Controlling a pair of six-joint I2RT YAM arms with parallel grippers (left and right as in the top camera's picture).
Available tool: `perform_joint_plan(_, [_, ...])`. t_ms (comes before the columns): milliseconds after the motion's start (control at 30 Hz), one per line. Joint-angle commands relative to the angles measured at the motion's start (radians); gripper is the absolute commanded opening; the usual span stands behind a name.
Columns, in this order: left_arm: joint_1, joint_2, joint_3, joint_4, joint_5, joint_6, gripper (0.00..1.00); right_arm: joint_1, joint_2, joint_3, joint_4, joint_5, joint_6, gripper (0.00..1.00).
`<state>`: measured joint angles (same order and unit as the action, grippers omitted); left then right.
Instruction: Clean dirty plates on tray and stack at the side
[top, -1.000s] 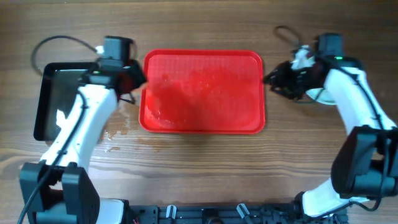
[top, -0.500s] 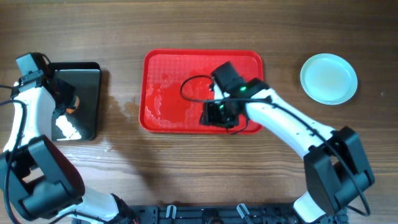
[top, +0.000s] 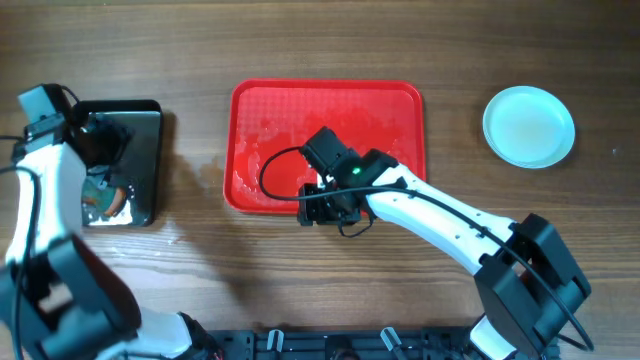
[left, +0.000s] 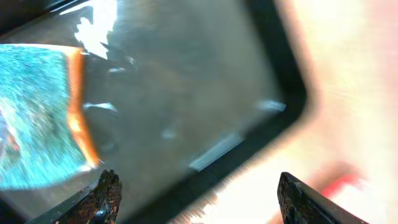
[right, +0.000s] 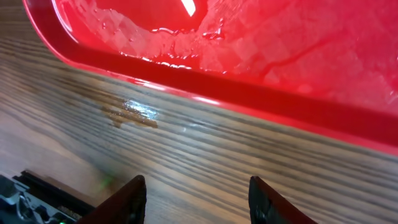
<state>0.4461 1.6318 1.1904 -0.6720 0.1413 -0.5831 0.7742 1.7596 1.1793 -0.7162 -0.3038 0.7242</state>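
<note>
My right hand (top: 322, 206) has slid to the red tray's (top: 400, 95) near rim, fingers apart; plate (top: 528, 125) well apart.

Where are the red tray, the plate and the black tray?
red tray (top: 330, 110), overhead view, bare floor near its far rim
plate (top: 528, 126), overhead view, its middle
black tray (top: 143, 155), overhead view, glossy floor, right part

- Large red rectangular plastic tray (top: 330, 110): glossy, finely textured floor, filmed with water.
- Small black rectangular tray (top: 148, 180), left of the red tray: smooth, mirror-glossy.
- Brown wooden table (top: 300, 40): matt, grained.
- Wet patch (right: 134, 112) on the wood beside the red tray's rim: shiny.
- Pale aqua round plate (top: 528, 125), right of the red tray: smooth, faint sheen.
</note>
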Motion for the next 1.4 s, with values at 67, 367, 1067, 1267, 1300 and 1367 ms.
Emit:
perform_joint_plan(67, [0.001, -0.251, 0.016, -0.106, 0.35, -0.002, 0.94, 0.018, -0.094, -0.009, -0.004, 0.047, 0.038, 0.5])
perform_joint_plan(367, [-0.011, -0.34, 0.016, -0.232, 0.386, -0.002, 1.0, 0.019, -0.661, -0.009, -0.252, 0.251, -0.07, 1.0])
perform_joint_plan(1067, [-0.011, -0.34, 0.016, -0.232, 0.386, -0.002, 1.0, 0.019, -0.606, -0.01, -0.381, 0.284, -0.089, 1.0])
perform_joint_plan(1267, [-0.011, -0.34, 0.016, -0.232, 0.386, -0.002, 1.0, 0.019, -0.608, -0.01, -0.381, 0.281, -0.294, 1.0])
perform_joint_plan(1300, [-0.011, -0.34, 0.016, -0.232, 0.385, -0.002, 1.0, 0.019, -0.615, -0.011, -0.381, 0.281, -0.311, 1.0])
perform_joint_plan(1367, [-0.011, -0.34, 0.016, -0.232, 0.386, -0.002, 1.0, 0.019, -0.64, -0.024, -0.369, 0.28, -0.331, 1.0])
